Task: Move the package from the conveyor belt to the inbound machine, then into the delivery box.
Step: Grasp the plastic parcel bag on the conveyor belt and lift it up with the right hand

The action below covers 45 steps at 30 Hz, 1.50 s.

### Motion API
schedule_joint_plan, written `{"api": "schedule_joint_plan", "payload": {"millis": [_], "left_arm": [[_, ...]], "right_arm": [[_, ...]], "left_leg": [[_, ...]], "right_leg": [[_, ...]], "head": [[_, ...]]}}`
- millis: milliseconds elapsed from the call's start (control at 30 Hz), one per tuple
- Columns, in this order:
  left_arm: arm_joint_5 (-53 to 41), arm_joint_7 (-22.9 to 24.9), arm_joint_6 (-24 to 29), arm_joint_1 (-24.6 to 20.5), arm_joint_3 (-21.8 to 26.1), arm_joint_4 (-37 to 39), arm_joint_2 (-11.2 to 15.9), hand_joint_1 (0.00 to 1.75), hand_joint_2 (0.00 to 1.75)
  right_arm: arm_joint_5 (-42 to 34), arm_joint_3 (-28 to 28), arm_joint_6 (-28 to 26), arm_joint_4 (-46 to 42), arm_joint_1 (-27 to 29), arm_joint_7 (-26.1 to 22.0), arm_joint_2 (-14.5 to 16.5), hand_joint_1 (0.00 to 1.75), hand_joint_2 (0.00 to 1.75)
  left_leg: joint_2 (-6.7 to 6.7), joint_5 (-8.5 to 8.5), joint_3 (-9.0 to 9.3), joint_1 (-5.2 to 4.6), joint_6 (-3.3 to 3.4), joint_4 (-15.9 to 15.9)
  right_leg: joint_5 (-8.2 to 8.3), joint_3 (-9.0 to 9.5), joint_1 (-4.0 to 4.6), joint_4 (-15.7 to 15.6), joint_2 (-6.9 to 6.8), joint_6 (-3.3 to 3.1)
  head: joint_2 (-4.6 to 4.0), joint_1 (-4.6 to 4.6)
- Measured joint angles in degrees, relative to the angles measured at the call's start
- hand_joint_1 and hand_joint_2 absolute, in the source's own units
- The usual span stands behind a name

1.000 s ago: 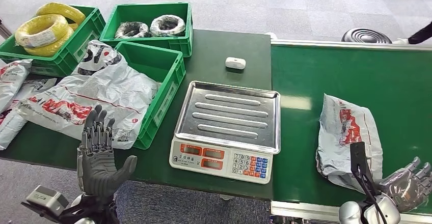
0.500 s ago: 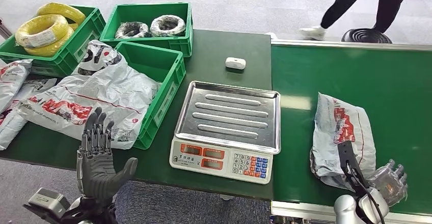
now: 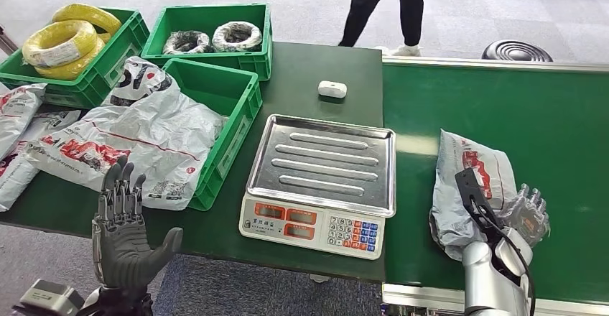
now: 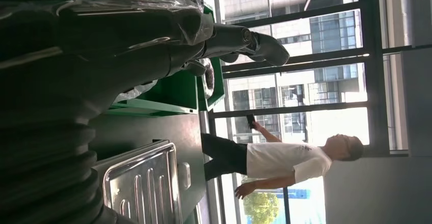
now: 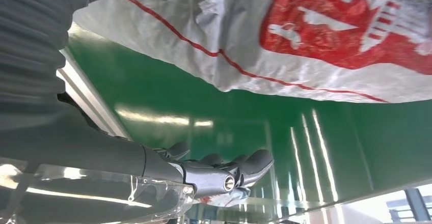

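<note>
A grey plastic-wrapped package (image 3: pixel 470 187) with red print lies on the green conveyor belt (image 3: pixel 546 122), at about four o'clock in the head view. The right hand (image 3: pixel 526 214) sits just beside the package's right edge with its fingers spread — whether it touches the wrap I cannot tell, and nothing is gripped. The left hand (image 3: pixel 122 233) hovers at seven o'clock off the worktop (image 3: pixel 316 64) edge, palm raised, fingers apart and empty. The steel-trayed weighing scale (image 3: pixel 321 176) stands at centre, left of the belt. Green crates (image 3: pixel 215 97) and more packages (image 3: pixel 129 140) fill ten o'clock — a person (image 3: pixel 380 3) stands at twelve.
</note>
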Motion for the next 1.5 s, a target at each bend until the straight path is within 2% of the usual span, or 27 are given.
{"api": "schedule_joint_plan", "payload": {"millis": [200,433,467,567,600,667,733,1200,1333,1433,1500], "left_arm": [[-1.1,0.0,0.3,1.8,1.1,-1.7,-0.7,0.0,1.75],[-1.6,0.0,0.7,3.3,1.8,-3.3,-1.2,0.0,1.75],[-1.7,0.0,0.7,3.4,1.8,-3.5,-1.3,0.0,1.75],[-2.0,0.0,0.9,3.8,1.9,-4.2,-1.4,0.0,1.75],[-2.1,0.0,1.0,3.9,1.9,-4.4,-1.5,0.0,1.75],[-2.2,0.0,1.0,3.9,2.1,-4.7,-1.6,0.0,1.75],[-2.3,0.0,1.0,4.0,2.2,-4.9,-1.6,0.0,1.75],[-2.3,0.0,0.9,4.2,2.5,-5.8,-1.8,0.0,1.75],[-2.3,0.0,0.7,4.2,2.5,-6.0,-1.9,0.0,1.75],[-2.3,0.0,0.6,4.2,2.5,-6.0,-1.9,0.0,1.75],[-2.1,0.0,0.5,4.2,2.5,-6.0,-1.9,0.0,1.75]], "right_arm": [[-2.7,2.4,-0.3,0.7,0.2,-3.6,0.6,0.0,1.75],[-4.1,5.2,-0.1,-2.8,2.7,-4.1,2.2,0.03,1.75],[-4.5,5.6,0.0,-3.6,3.2,-4.3,2.4,0.21,1.75],[-5.8,7.2,0.6,-6.5,5.1,-4.6,3.1,1.09,1.75],[-6.2,7.6,0.8,-7.4,5.7,-4.6,3.3,1.27,1.75],[-7.0,8.5,1.1,-9.1,6.8,-4.6,3.5,1.36,1.75],[-7.6,9.2,1.2,-10.6,7.8,-4.5,3.6,1.31,1.75],[-8.4,11.1,1.3,-17.8,10.6,-4.6,4.5,1.36,1.75],[-8.7,11.1,1.4,-18.1,10.7,-4.7,4.6,0.0,1.75],[-8.3,11.2,0.4,-18.3,10.7,-5.1,4.6,0.0,1.75],[-5.4,11.4,-1.9,-18.8,10.6,-5.4,4.4,0.0,1.75]], "left_leg": [[-0.01,-0.01,-0.02,0.01,0.0,0.0],[-0.01,-0.01,-0.02,0.0,-0.01,0.0],[-0.01,-0.01,-0.02,0.0,-0.01,0.0],[-0.02,-0.01,-0.01,0.0,-0.01,0.0],[-0.03,-0.01,-0.01,0.0,-0.01,0.0],[-0.03,-0.01,-0.01,0.0,-0.01,0.0],[-0.02,-0.01,-0.01,0.0,-0.01,0.0],[-0.01,-0.01,0.0,0.0,-0.01,0.0],[-0.01,-0.01,0.0,0.0,-0.01,0.0],[-0.01,-0.01,0.0,0.0,-0.01,0.0],[-0.01,-0.01,0.0,0.0,-0.01,0.0]], "right_leg": [[-0.02,-0.01,0.01,0.0,0.0,0.0],[-0.02,-0.01,0.01,0.0,0.0,0.0],[-0.02,-0.01,0.01,0.0,0.0,0.0],[-0.02,-0.01,0.01,0.0,-0.01,0.0],[-0.02,-0.01,0.01,0.0,-0.01,0.0],[-0.02,-0.01,0.01,0.0,-0.01,0.0],[-0.02,-0.01,0.01,0.0,0.0,0.0],[-0.02,0.0,0.01,0.0,0.0,0.0],[-0.02,0.0,0.01,0.0,0.0,0.0],[-0.02,-0.01,0.01,0.0,0.0,0.0],[-0.02,-0.01,0.01,0.0,0.0,0.0]], "head": [[0.0,0.0],[0.0,0.01],[0.0,0.02],[0.0,0.01],[0.0,0.0],[0.0,0.0],[0.0,0.01],[0.0,0.02],[0.0,0.01],[0.0,0.01],[0.0,0.0]]}}
